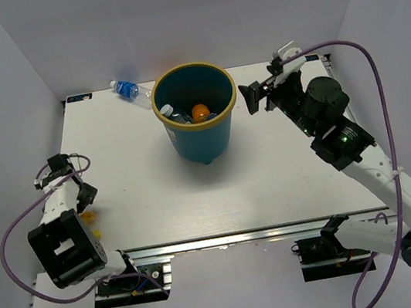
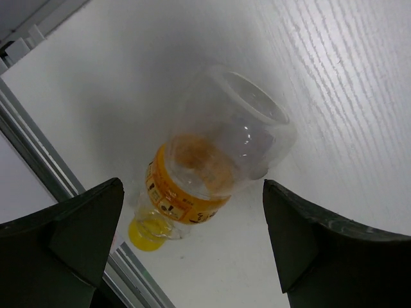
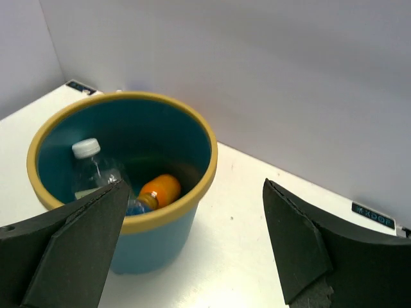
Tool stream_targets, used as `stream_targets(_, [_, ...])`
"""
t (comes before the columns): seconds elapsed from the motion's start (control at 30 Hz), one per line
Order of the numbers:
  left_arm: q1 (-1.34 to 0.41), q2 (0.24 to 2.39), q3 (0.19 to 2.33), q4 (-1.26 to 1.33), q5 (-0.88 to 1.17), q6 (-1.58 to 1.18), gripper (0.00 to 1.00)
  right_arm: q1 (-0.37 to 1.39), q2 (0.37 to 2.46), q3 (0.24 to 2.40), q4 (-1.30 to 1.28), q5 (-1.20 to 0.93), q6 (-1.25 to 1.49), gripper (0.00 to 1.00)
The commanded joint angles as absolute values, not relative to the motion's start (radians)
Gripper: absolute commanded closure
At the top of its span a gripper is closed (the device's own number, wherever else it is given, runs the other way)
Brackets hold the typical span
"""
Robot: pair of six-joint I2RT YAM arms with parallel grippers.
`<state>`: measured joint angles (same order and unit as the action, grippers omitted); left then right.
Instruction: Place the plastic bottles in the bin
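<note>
Clear bottle (image 2: 212, 160), orange label, yellow cap, lay near the left edge of the bench (image 1: 152, 209) inside the left gripper (image 2: 192, 187), jaws spread, untouched. The left arm (image 1: 59, 204) mostly hid it from above. Right gripper (image 3: 196, 186) gaped empty beside bin (image 1: 204, 142).

Top camera looks down; right wrist camera shares the bin (image 1: 204, 145).

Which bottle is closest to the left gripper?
The clear bottle with the orange label and yellow cap, lying on the table right by the open left gripper. The blue-label bottle lies beside the bin; others are inside it.
</note>
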<state>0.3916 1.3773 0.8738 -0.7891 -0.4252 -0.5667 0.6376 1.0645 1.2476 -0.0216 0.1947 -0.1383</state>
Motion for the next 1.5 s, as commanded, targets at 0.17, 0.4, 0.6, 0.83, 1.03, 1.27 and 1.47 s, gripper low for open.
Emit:
stream_targets(0.17, [0.397,1.477,0.876,-0.778,-0.385,-0.580,0.02,0.615,0.963,1.148,-0.072,0.195,-0.159,0.11])
stream_targets(0.4, [0.396,1.505,0.847,-0.724,-0.318,-0.584,0.02,0.604,0.945,1.124,-0.081,0.153,-0.169,0.11])
stream_targets(0.6, [0.394,1.568,0.861,-0.732,-0.301,-0.589,0.09,0.601,0.931,1.101,-0.060,0.123,-0.173,0.11])
stream_targets(0.83, [0.367,1.399,0.969,-0.762,-0.230,-0.627,0.50,0.600,0.931,1.089,-0.040,0.130,-0.173,0.11])
stream_targets(1.03, [0.031,1.338,1.299,-0.824,-0.310,-0.698,0.51,0.597,0.945,1.052,-0.029,0.215,-0.081,0.11])
stream_targets(1.27, [-0.132,1.318,1.632,-0.477,-0.035,-0.750,0.46,0.581,0.873,0.901,-0.015,0.287,-0.006,0.11])
stream_targets(1.47, [-0.422,1.478,1.765,-0.351,-0.034,-0.672,0.36,0.577,0.805,0.807,-0.018,0.302,0.044,0.11])
